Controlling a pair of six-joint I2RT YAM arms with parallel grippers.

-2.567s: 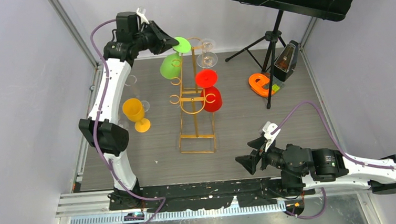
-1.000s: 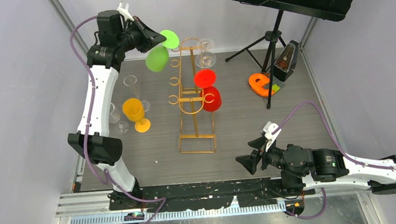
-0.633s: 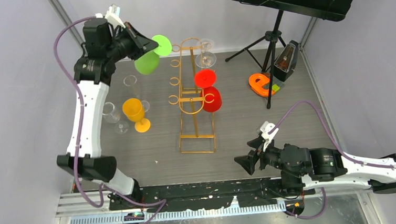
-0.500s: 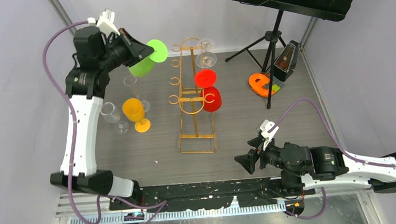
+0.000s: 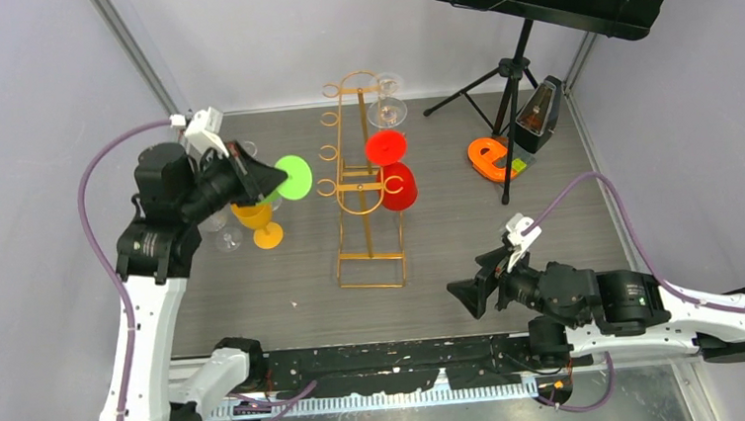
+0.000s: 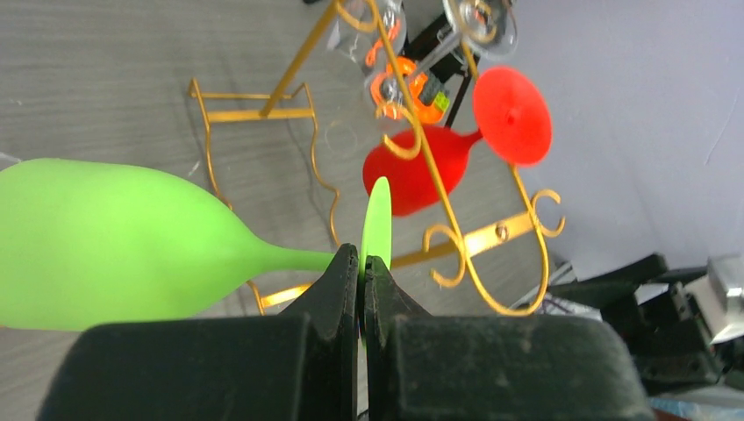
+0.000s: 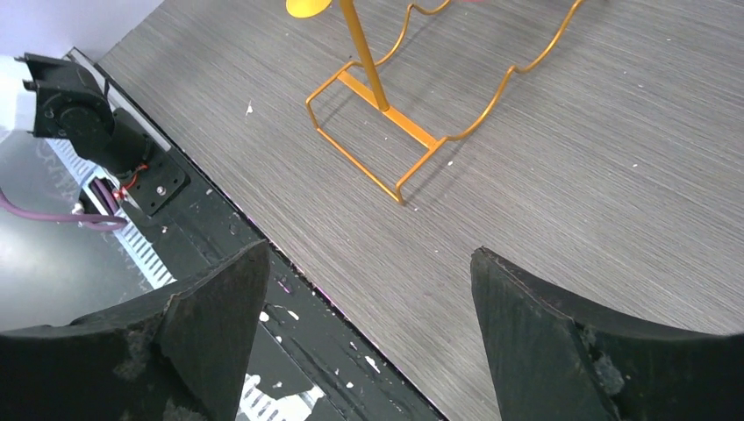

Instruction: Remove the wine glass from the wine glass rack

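Note:
My left gripper (image 6: 361, 261) is shut on the flat foot of a green wine glass (image 6: 105, 246), which lies sideways in the air with its bowl to the left. From above, the gripper (image 5: 272, 178) holds the green foot (image 5: 293, 176) left of the gold wine glass rack (image 5: 368, 196) and apart from it; the bowl is hidden under the arm. A red wine glass (image 5: 398, 184) and a clear one (image 5: 388, 100) hang on the rack's right side. My right gripper (image 5: 466, 298) stands open and holds nothing near the table's front edge, its fingers (image 7: 219, 307) spread wide before the rack's base (image 7: 395, 132).
A yellow glass (image 5: 255, 219) and a clear glass (image 5: 213, 227) stand on the table just below my left gripper. A black music stand (image 5: 512, 72), a metronome (image 5: 540, 115) and an orange object (image 5: 492, 158) are at the back right.
My left arm has carried the green glass away from the rack's top, toward the near left, over the yellow glass. The right gripper has opened a little wider.

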